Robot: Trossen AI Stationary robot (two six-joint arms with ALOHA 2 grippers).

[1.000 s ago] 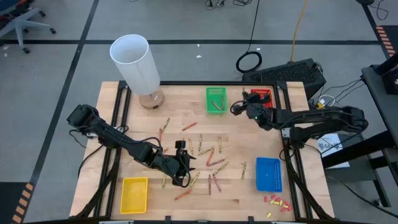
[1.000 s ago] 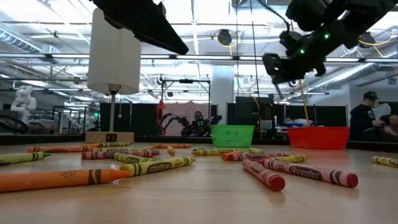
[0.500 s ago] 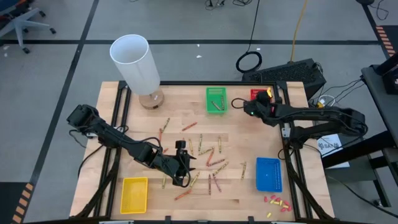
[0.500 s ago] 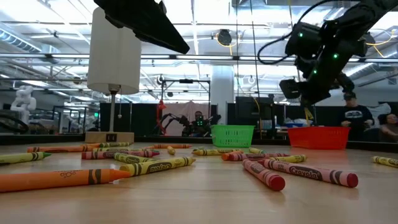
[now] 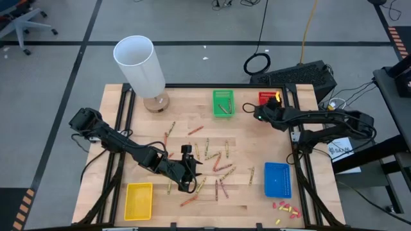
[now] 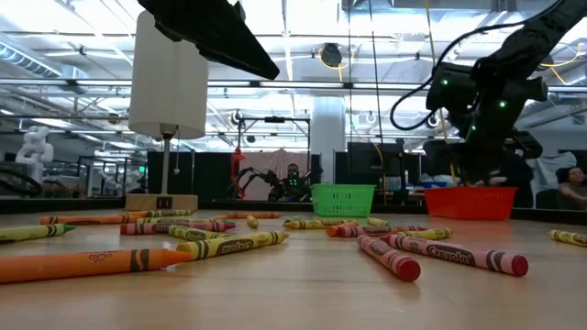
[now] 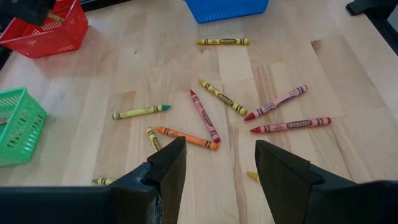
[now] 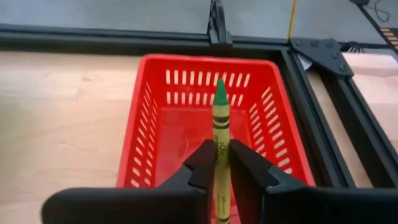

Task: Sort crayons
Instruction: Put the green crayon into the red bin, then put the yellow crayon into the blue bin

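Since the earlier frame my right gripper (image 8: 216, 163) travelled from beside the green plastic basket (image 5: 223, 103) to above the red plastic basket (image 8: 214, 127), clamped on a thin green-yellow crayon (image 8: 219, 146). Left gripper (image 7: 214, 163) waits apart over scattered crayons (image 7: 205, 116). If the crayon drops here, I judge a green one lands in the red bin, as intended.

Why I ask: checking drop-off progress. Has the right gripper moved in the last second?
Yes. In the high view the right gripper, holding a green crayon, has shifted from beside the green basket towards the red basket.
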